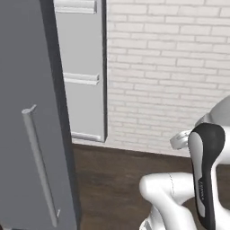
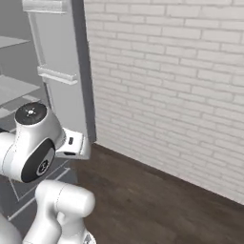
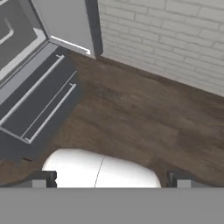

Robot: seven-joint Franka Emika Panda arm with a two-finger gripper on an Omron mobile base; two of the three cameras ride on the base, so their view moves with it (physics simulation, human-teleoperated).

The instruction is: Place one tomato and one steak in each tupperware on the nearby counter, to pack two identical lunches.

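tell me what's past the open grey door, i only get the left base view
Observer: In the right base view, pale shelves sit stacked to the left of that door.
Operator: are the jaws holding anything
Observer: The hand view shows the jaws spread wide with nothing between them, aimed down at the wood floor.
Operator: what's low down by the door
Observer: In the hand view, a dark low front with two pale bars sits beside the door's bottom edge.
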